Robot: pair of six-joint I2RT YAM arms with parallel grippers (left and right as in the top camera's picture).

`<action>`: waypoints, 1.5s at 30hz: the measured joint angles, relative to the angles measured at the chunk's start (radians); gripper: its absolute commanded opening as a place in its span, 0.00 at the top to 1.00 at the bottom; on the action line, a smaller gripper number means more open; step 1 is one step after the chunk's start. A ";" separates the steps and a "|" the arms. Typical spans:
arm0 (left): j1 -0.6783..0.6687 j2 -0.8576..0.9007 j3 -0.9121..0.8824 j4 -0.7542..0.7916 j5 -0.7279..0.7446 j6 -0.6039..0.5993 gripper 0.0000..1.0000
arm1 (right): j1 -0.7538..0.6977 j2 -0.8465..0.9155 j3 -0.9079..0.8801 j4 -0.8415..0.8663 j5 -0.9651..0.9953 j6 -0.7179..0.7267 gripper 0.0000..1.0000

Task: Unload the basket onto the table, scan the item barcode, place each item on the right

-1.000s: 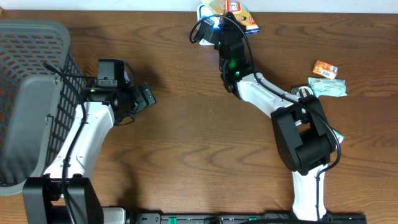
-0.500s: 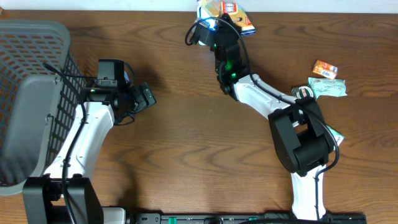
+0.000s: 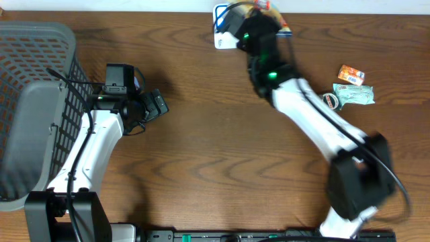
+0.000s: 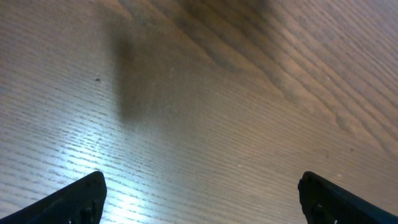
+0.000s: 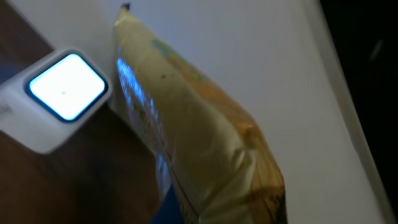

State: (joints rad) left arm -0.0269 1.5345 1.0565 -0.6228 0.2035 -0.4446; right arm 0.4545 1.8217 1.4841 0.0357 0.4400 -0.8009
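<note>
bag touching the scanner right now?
Cannot tell. In the right wrist view the bag meets the scanner at its corner, but overlap and contact look alike; overhead, the right arm hides that spot.

1. Bench (image 3: 201,148): brown wood, grained, smooth with a soft sheen.
2. Basket (image 3: 60,67), far left: grey matt plastic mesh.
3. Snack packet (image 5: 205,143): glossy, crinkled film.
4. Scanner (image 5: 59,99): smooth white plastic.
</note>
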 measured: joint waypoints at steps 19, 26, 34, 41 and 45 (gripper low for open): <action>0.000 0.000 0.000 0.001 0.000 0.000 0.02 | -0.555 -0.270 -0.007 -0.852 -0.631 0.944 0.99; 0.000 0.000 0.000 0.001 -0.001 0.000 0.02 | -0.711 -0.235 -0.119 -0.875 -0.566 1.077 0.99; 0.000 0.000 0.000 0.000 0.000 0.000 0.03 | -0.805 -0.214 -0.203 -0.875 -0.536 1.112 0.02; 0.000 0.000 0.000 0.001 0.000 0.000 0.02 | -0.811 -0.248 -0.124 -1.008 -0.532 1.106 0.01; 0.000 0.000 0.000 0.000 0.000 0.000 0.02 | -0.791 -0.340 -0.028 -1.075 -0.546 1.076 0.01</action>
State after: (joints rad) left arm -0.0269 1.5345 1.0561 -0.6224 0.2031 -0.4446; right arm -0.3363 1.4818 1.4559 -1.0389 -0.1062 0.2752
